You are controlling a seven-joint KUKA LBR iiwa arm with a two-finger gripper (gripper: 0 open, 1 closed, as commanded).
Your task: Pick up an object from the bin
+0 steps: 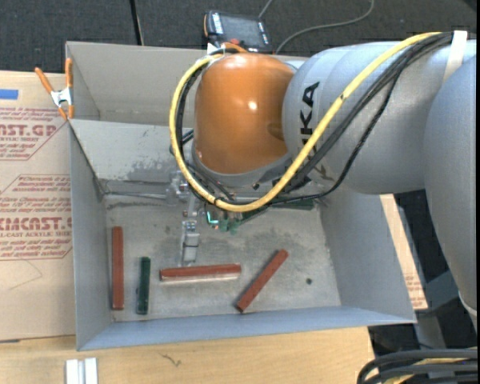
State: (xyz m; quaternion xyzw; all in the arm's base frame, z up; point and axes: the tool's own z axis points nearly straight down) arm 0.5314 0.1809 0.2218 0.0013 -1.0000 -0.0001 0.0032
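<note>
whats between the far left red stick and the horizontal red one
A dark green stick lies there, close beside the left red stick, shown in the camera view.

Arm (pixel 384 110) hides bin (pixel 84 214) floor
Orange cover (pixel 244 114) masks the far right corner; arm cut off at right edge.

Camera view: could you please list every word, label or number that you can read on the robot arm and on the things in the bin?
"KA": on the grey arm, beside its orange cover; any letters before these are hidden.
Red-brown sticks at left, middle and right, and the dark green stick: no text to be read.
The bin walls and floor: no markings.
</note>
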